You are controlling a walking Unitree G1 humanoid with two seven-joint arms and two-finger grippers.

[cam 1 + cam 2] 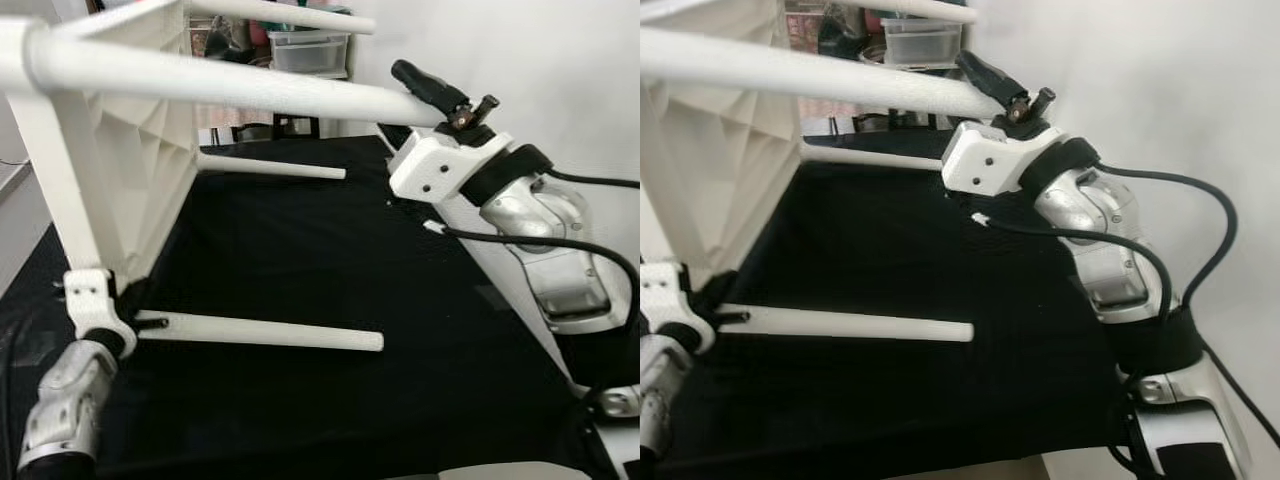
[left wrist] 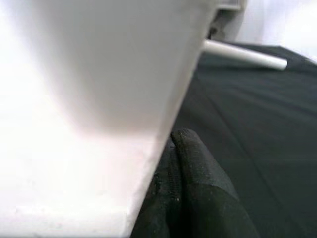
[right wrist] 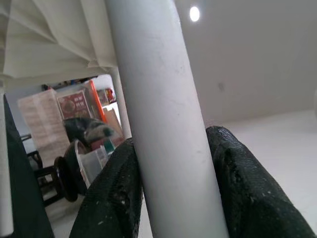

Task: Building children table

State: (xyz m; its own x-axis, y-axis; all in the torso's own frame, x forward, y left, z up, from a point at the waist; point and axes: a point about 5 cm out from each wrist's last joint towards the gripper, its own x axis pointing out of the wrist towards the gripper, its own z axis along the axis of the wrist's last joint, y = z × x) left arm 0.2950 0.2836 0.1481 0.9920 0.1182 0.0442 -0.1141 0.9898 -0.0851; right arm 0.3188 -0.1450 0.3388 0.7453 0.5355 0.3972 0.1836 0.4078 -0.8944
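White plastic children's table (image 1: 120,150) lies tipped sideways on the black-clothed counter (image 1: 330,300).
My right hand (image 3: 171,188) is clamped on its upper round leg (image 1: 230,78); I cannot tell my left hand's (image 1: 95,305) grip.

Clear storage bin (image 1: 310,50), black cloth (image 1: 330,300)

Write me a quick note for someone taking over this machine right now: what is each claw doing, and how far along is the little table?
Right gripper: shut on the upper leg, near its free end.
Left gripper: at the tabletop's lower corner; its grip is unclear.
Table lies on its side on the black cloth.
Done: four legs stick out from the tabletop.
Left: whether each leg is tight cannot be seen; then stand it upright.
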